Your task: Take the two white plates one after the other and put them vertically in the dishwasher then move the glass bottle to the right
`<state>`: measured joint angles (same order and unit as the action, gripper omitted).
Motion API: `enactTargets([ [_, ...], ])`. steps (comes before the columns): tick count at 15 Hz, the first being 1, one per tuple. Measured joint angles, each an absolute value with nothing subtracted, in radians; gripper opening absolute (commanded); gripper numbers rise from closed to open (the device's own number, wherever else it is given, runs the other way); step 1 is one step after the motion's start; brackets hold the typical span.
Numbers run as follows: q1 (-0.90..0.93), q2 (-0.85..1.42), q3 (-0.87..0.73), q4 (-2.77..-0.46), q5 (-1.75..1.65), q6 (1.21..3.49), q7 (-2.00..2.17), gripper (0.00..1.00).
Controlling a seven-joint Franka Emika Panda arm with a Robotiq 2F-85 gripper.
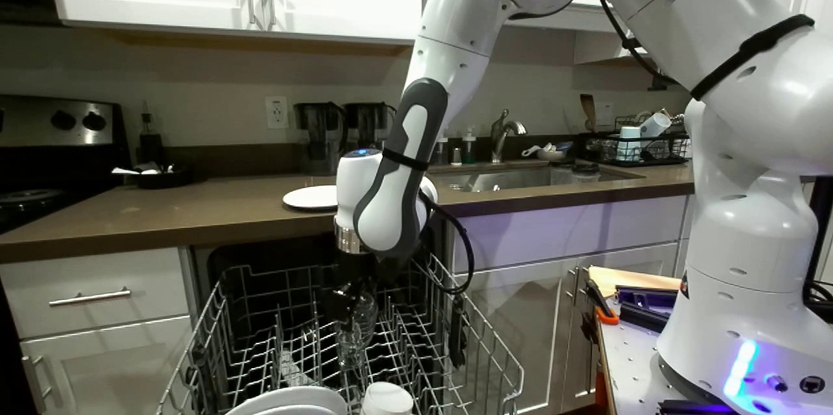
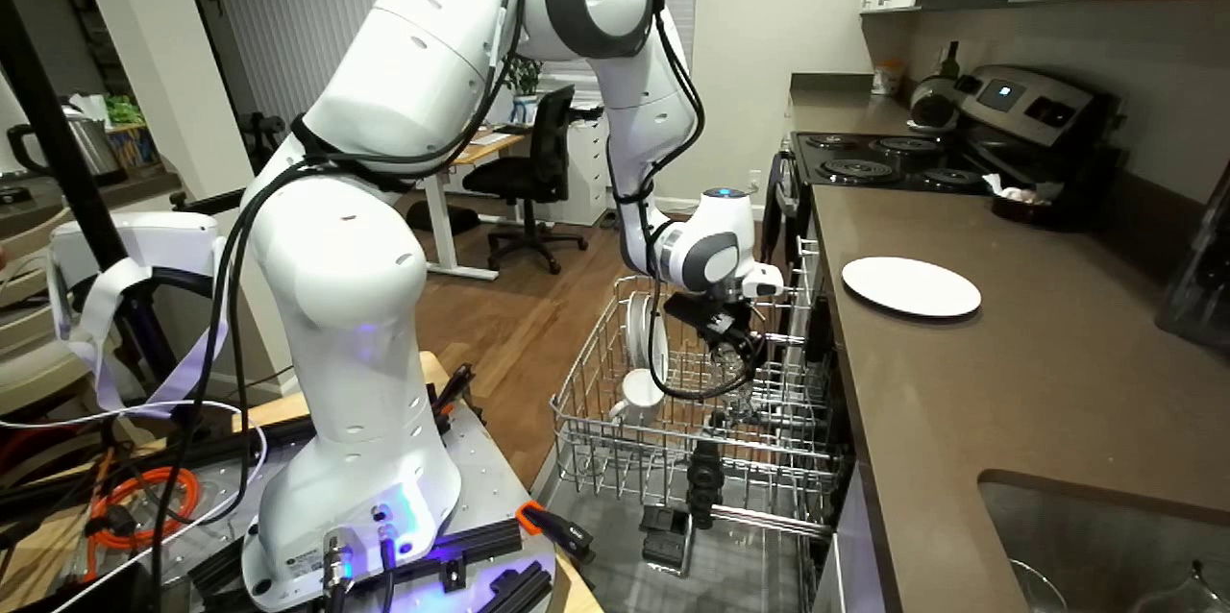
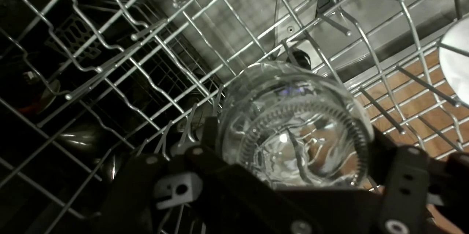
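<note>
- White, in an exterior view: counted one plate [image 1: 310, 198] lying flat on the brown counter [image 1: 215, 205], partly behind the arm [image 1: 459, 31], plus two dark pitchers [image 1: 319, 127] at the back, two stove knobs [image 1: 63, 119] and one wall outlet [image 1: 276, 112].
- Lower down, found the dishwasher [image 1: 234, 252] open and its wire rack [image 1: 416, 347] extended; spotted one glass bottle [image 1: 355, 330] near the middle and one white cup [image 1: 386, 399] toward the near end.
- In an exterior view: counted at least two plates [image 2: 638, 330] upright in the wire rack, overlapping too much for a sure number, near the white cup; also four stove burners [image 2: 858, 169], one black office chair [image 2: 553, 137] and the single plate flat on the brown counter.
- Noticed one small label [image 2: 306, 562] on the robot base [image 2: 356, 488], too tiny to read.
- In the wrist view: saw the two fingers [image 3: 210, 133] of the gripper [image 3: 295, 136] set against opposite sides of the glass bottle, and so judged the grip closed on that glass; noted one ribbed ring [image 3: 304, 105] in it.
- Counted two white pieces [image 3: 458, 67] cut off at the right edge, kind unclear, near wood floor [image 3: 399, 76].
</note>
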<state>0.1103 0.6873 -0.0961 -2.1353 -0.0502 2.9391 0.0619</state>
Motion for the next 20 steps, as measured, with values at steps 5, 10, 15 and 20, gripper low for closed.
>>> enactTargets([
  [5, 0.111, 0.679, -0.096, -2.139, -0.05, 2.934, 0.062, 0.63],
  [10, 0.11, 0.599, -0.096, -2.155, -0.053, 2.843, 0.062, 0.63],
  [15, 0.089, 0.472, -0.073, -2.174, -0.052, 2.677, 0.044, 0.63],
  [20, 0.065, 0.353, -0.048, -2.222, -0.05, 2.577, 0.042, 0.63],
])
